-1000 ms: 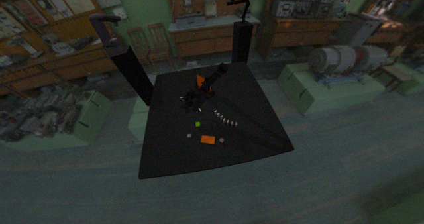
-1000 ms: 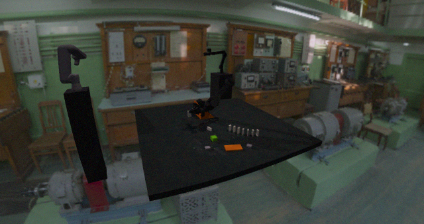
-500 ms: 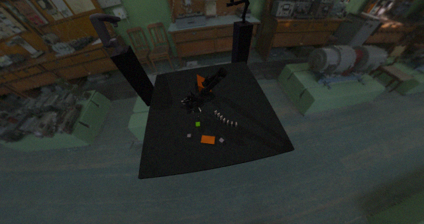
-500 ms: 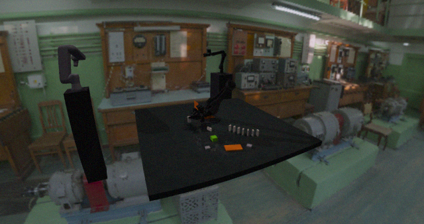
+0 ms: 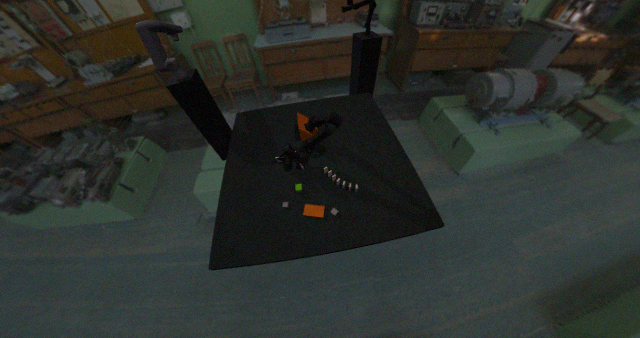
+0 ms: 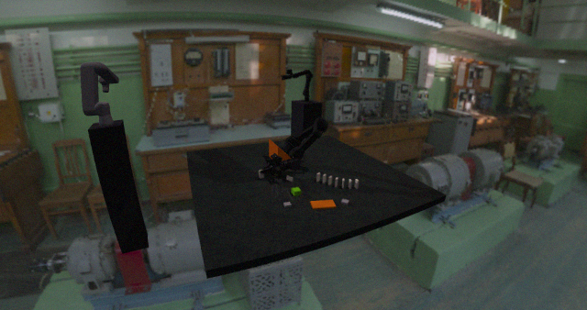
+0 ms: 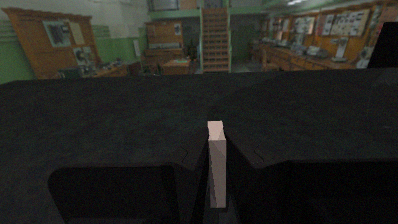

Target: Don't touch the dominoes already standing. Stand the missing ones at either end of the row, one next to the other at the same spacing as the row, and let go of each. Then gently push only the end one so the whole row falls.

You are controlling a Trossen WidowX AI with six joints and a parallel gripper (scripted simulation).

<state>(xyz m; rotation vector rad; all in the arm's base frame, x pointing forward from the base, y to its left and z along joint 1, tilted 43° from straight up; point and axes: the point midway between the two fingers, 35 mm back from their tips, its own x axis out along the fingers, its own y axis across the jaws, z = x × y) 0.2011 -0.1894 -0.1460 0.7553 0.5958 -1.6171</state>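
Observation:
A row of several white dominoes (image 5: 334, 177) (image 6: 330, 180) stands upright in a slight curve, right of the arm. My gripper (image 5: 279, 158) (image 6: 261, 174) (image 7: 215, 133) is shut on a pale domino, which shows long and narrow between the fingers in the wrist view. The gripper is off to the left of the row, low over the table; the exact height of the domino is hard to tell. Another white domino (image 5: 301, 166) (image 6: 289, 178) lies loose on the table between the gripper and the row, partly beside the arm's dark parts.
A green cube (image 5: 298, 187) (image 6: 296, 192) sits in front of the arm. Nearer the front edge lie a flat orange block (image 5: 314, 211) (image 6: 323, 204) and two small pale blocks, one left (image 5: 285, 204) (image 6: 287, 204), one right (image 5: 334, 211) (image 6: 345, 201). An orange panel (image 5: 303, 128) (image 6: 276, 150) is beside the arm.

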